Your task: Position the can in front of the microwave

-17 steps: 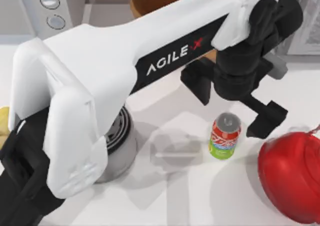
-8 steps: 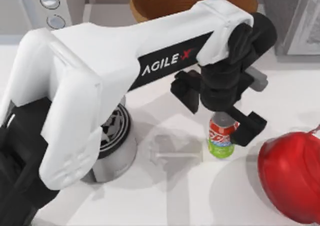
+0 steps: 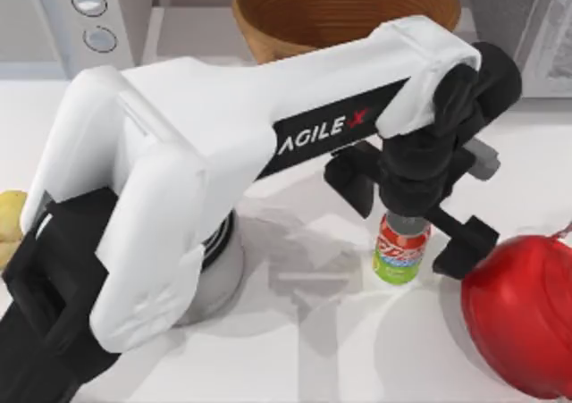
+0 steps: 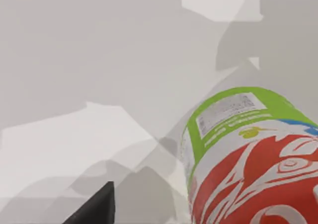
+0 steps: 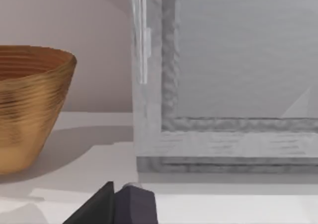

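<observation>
Near the red kettle [image 3: 518, 314], the can [image 3: 399, 247] stands on the table [image 3: 357, 349]. Over it hangs my left gripper [image 3: 413, 215], fingers wide, one on each side, not squeezing yet. Grabbing it and carrying it to the far-off microwave [image 3: 80, 14] is left.

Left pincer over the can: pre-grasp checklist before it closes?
1. Left pincer centred above the can: ok.
2. Fingers open, one on each side of the can: ok.
3. Can upright on the table: ok.
4. Fingers low enough on the can body: cannot tell.
5. Clearance to the red kettle beside the outer finger: tight, not ok.
6. Path to the microwave at far left: the arm itself hides it, cannot tell.
</observation>
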{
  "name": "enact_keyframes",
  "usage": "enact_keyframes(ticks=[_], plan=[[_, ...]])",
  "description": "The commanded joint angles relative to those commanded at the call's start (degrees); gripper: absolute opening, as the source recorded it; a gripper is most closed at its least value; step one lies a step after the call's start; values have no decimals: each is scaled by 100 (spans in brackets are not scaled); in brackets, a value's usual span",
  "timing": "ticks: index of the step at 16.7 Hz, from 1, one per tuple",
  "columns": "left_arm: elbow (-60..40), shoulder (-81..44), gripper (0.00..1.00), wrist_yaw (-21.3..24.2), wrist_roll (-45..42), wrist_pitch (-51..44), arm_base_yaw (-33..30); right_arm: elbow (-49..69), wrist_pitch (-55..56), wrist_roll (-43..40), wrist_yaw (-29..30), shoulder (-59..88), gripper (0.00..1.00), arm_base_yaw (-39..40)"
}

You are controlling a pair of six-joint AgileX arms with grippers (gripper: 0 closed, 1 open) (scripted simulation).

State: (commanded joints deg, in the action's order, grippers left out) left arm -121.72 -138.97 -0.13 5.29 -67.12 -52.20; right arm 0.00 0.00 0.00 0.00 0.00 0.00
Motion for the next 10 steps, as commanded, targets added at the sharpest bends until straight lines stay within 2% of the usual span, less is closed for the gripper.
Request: enact_keyframes(ticks=[10], plan=[[0, 0, 25, 0, 0, 0, 0, 0, 0, 0, 0, 0, 100, 0]])
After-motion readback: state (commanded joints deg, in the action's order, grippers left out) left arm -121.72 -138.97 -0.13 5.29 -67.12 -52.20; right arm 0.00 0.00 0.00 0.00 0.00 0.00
